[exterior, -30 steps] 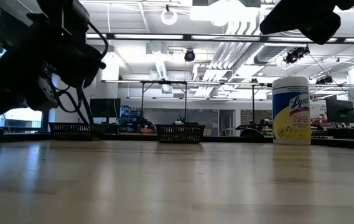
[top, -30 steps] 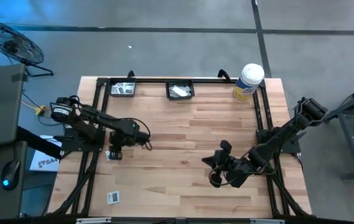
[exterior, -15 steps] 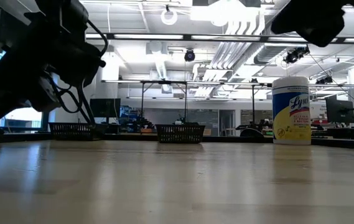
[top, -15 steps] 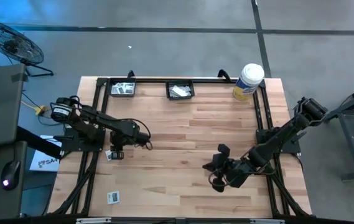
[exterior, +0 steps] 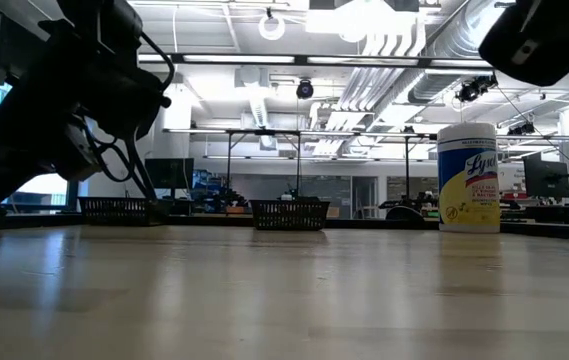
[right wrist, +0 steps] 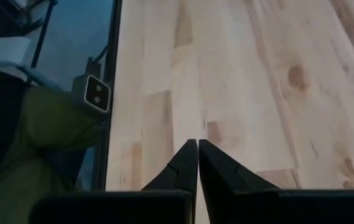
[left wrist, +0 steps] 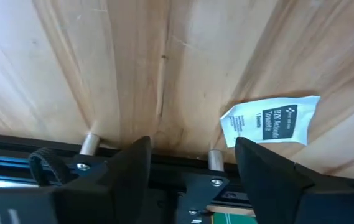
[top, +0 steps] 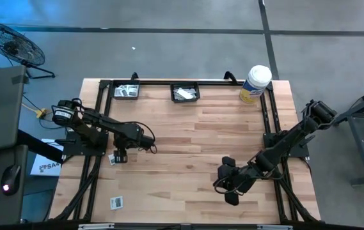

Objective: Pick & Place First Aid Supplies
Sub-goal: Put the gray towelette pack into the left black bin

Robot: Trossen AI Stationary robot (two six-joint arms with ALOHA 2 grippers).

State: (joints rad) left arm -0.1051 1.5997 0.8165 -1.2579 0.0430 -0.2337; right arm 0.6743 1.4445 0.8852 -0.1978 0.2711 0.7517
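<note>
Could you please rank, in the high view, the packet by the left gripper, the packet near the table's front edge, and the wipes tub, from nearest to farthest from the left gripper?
From the left gripper:
1. Packet beside it, at the left rail.
2. Front-edge packet, front left.
3. Wipes tub, far right corner.

Two trays (top: 126,91) (top: 185,92) at table's far edge, tub (top: 254,84) right of them, packet (top: 116,203) near front-left corner.
</note>
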